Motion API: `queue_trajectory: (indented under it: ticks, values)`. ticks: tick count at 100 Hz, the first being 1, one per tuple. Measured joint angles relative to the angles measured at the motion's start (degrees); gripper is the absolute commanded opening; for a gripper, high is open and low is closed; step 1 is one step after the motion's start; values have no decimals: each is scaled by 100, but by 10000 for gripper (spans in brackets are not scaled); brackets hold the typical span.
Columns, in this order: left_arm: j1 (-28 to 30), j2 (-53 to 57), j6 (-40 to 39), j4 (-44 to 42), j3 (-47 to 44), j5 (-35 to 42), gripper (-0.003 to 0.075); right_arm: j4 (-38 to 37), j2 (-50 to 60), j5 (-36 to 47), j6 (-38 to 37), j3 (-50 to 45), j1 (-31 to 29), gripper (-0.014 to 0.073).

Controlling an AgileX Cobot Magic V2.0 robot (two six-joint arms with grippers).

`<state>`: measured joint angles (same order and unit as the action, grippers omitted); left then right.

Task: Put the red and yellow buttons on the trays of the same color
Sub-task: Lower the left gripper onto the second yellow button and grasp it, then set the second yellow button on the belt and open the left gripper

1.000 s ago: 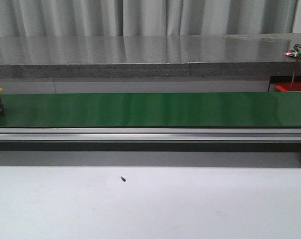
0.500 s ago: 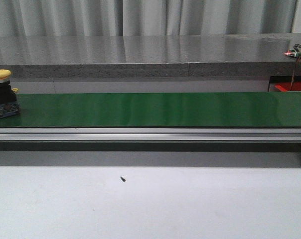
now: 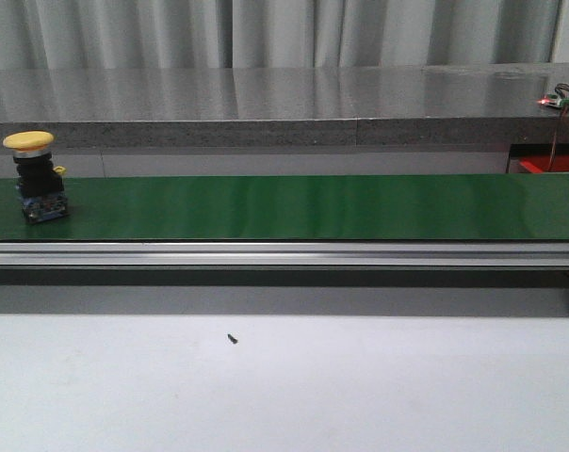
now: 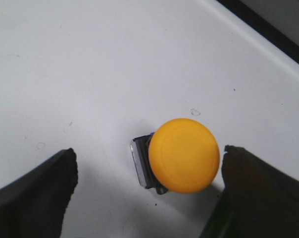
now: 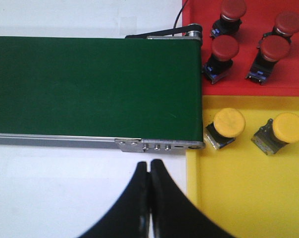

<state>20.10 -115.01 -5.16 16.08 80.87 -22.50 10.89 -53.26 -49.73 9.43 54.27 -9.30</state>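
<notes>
Yellow button [image 3: 37, 177] upright on green conveyor belt [image 3: 294, 207], near its left end in front view. Second yellow button [image 4: 181, 156] on white surface [image 4: 90, 64] between wide-spread fingers [image 4: 35, 196] of left gripper [image 4: 147, 198], untouched. Right gripper [image 5: 149, 191] pinched closed, empty, near belt end. Red tray [image 5: 248, 84]: four red buttons [image 5: 223, 53]. Yellow tray [image 5: 248, 198]: two yellow-capped buttons [image 5: 227, 126]. No legible writing anywhere.

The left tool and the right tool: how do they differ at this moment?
The left tool is open with its fingers wide apart; the right tool is shut. A yellow button stands between the left tool's fingers; the right tool holds nothing. Both have black fingers.
</notes>
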Motion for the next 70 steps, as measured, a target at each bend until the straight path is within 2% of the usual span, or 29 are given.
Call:
queue_trajectory:
  ticks: [15, 22, 41, 53, 62, 70]
  values:
    - [0, -114, 0, 44, 35, 77, 508, 0, 0, 0, 0, 0, 0, -106]
    - [0, -114, 0, 44, 35, 130, 454, 0, 0, 0, 0, 0, 0, -106]
    - [0, -114, 0, 58, 35, 192, 228, 0, 0, 0, 0, 0, 0, -106]
    - [0, -114, 0, 58, 35, 203, 123, 0, 0, 0, 0, 0, 0, -106]
    - [0, -114, 0, 58, 35, 203, 81, 0, 0, 0, 0, 0, 0, -106]
    - [0, -104, 0, 58, 35, 159, 78, 0, 0, 0, 0, 0, 0, -106]
